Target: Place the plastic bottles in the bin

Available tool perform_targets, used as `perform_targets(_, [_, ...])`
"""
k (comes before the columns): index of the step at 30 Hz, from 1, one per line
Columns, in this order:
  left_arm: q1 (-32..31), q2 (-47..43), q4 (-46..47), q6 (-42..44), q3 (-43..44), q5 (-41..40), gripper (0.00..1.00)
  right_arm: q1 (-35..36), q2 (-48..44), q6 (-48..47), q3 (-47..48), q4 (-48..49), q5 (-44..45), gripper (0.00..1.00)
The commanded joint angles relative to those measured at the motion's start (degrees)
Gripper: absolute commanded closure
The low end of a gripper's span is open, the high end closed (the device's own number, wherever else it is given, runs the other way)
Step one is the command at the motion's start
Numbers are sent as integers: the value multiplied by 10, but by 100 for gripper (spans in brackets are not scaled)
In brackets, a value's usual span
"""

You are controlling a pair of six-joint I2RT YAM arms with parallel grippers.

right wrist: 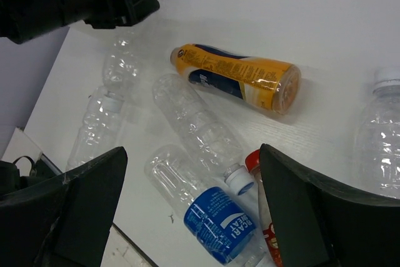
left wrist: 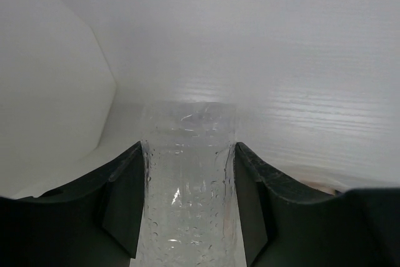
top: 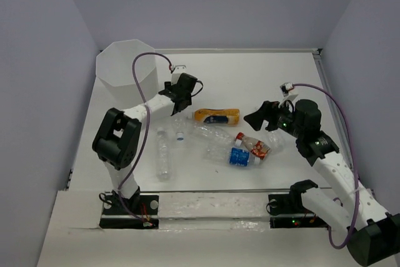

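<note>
DESK: Which arm is loaded?

PHOTOGRAPHER: The left gripper [top: 179, 101], clamped on 1 clear bottle [left wrist: 187, 186], long axis pointing out between its fingers [left wrist: 125, 204]. The bin [top: 122, 79] stands close on its left. The right gripper [top: 257, 117] hangs spread over the other bottles [top: 215, 116], well apart from the bin.

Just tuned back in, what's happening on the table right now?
The left gripper is shut on a clear bottle near the bin, not yet over it. The right gripper hangs open above the others lying on the table: an orange bottle, a blue-labelled bottle, a red-labelled bottle and loose clear bottles.
</note>
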Motion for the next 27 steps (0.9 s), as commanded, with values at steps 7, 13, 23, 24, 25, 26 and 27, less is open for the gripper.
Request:
perform_targets(7, [-32, -309, 24, 36, 43, 106, 65, 75, 28, 31, 6, 76, 10, 9])
perform_targets(13, [-27, -375, 68, 128, 146, 3, 62, 204, 86, 27, 39, 95, 79, 9])
perform_targets(23, [194, -259, 206, 160, 255, -33, 59, 372, 213, 11, 101, 145, 185, 9])
perform_targets(24, [205, -247, 208, 160, 261, -34, 59, 380, 227, 12, 114, 146, 189, 9])
perform_targets(25, [221, -229, 225, 162, 265, -36, 59, 387, 255, 12, 123, 145, 193, 9])
perform_targets(26, [228, -221, 236, 167, 265, -39, 59, 395, 270, 14, 133, 143, 206, 9])
perform_targets(27, [231, -213, 247, 181, 264, -46, 58, 402, 286, 16, 144, 143, 212, 7])
